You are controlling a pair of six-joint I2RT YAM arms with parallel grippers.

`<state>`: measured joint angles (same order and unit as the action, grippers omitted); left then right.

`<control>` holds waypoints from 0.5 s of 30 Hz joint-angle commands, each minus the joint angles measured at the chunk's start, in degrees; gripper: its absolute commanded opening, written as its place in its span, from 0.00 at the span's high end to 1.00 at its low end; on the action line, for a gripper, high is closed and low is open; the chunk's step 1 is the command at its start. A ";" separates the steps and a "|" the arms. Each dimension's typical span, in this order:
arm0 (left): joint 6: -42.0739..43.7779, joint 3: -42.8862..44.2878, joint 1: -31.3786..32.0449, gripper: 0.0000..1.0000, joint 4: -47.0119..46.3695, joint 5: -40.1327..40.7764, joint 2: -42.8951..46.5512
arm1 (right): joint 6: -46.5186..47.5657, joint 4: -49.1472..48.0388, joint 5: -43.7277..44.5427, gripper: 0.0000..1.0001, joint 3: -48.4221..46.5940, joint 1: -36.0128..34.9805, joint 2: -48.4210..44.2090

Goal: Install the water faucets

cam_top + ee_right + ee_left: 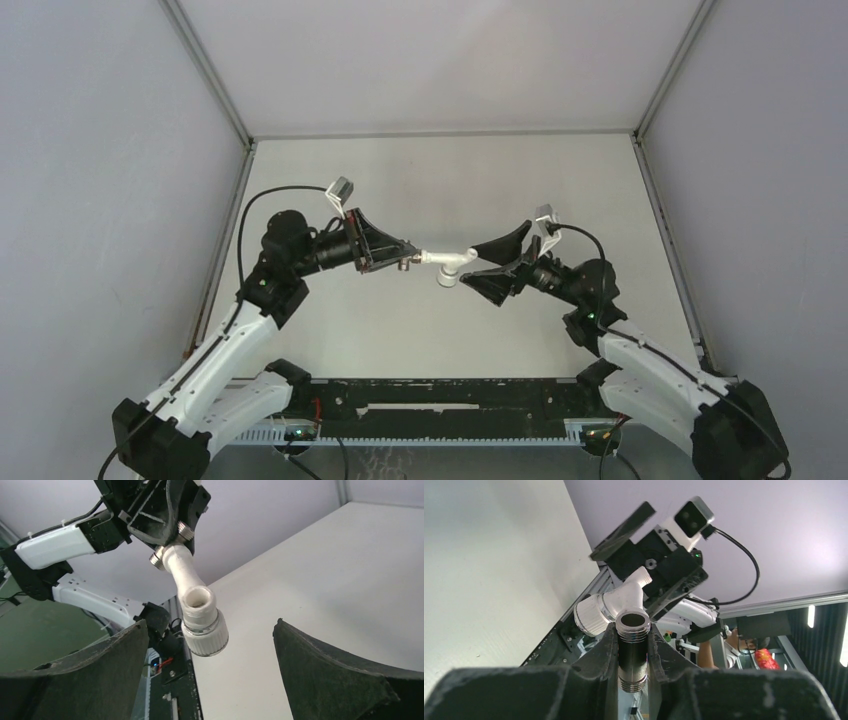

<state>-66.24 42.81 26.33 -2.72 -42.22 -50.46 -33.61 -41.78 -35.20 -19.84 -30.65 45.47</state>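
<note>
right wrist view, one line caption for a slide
Open right gripper flanks white tap piece, attached to grey fitting clamped in left gripper.

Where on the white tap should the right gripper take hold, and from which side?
Best grip is likely the white tap's free end, above the ribbed collar, moving the right gripper straight ahead. That end faces the gap between its open fingers; the other end joins the metal fitting in the left gripper.

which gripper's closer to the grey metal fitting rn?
Left. The left gripper is shut on the grey metal fitting, holding it mid-air. The right gripper stands open at the far end of the white tap joined to that fitting, fingers either side, not touching.
</note>
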 commanded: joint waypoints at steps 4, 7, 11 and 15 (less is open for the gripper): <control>-4.86 2.01 -0.31 1.00 -10.16 -3.33 -0.11 | -7.73 -19.85 -8.11 0.00 -3.54 -0.66 9.51; -4.78 1.69 -0.34 1.00 -11.79 -3.54 -0.35 | -9.25 -22.13 -8.01 0.01 -4.42 -2.12 12.02; -4.57 1.30 -0.31 1.00 -13.03 -4.27 -0.57 | -16.43 -22.52 -9.10 0.14 -7.05 -2.25 15.42; -4.20 1.05 -0.31 1.00 -12.73 -4.33 -0.74 | -23.74 -26.22 -10.81 0.47 -8.77 -2.65 19.44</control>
<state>-69.65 42.81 26.33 -10.76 -44.95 -51.42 -48.23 -61.06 -43.90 -25.65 -32.73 62.33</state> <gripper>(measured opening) 0.221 0.662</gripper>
